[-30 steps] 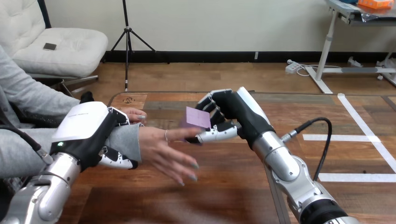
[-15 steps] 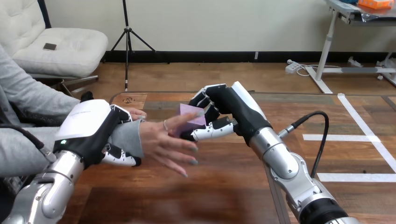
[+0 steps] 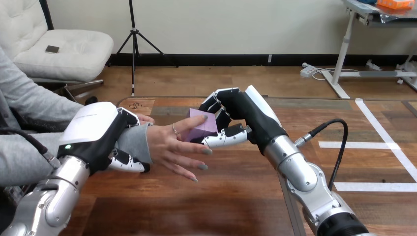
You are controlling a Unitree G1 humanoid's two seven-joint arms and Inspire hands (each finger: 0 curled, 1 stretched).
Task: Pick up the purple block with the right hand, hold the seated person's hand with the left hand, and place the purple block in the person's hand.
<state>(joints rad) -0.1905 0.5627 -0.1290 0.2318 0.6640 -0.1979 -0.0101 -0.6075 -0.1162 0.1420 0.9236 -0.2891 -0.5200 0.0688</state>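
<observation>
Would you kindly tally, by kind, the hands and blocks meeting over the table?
Robot hands: 2 (left hand, right hand)
Blocks: 1 (purple block)
Outstretched human hands: 1 (person's hand)
Total: 4

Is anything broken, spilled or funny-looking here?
Nothing stands out. The right hand pinches the purple block above the table, against the person's hand, and the left hand curls round the person's wrist. Nothing looks spilled or damaged.
</observation>
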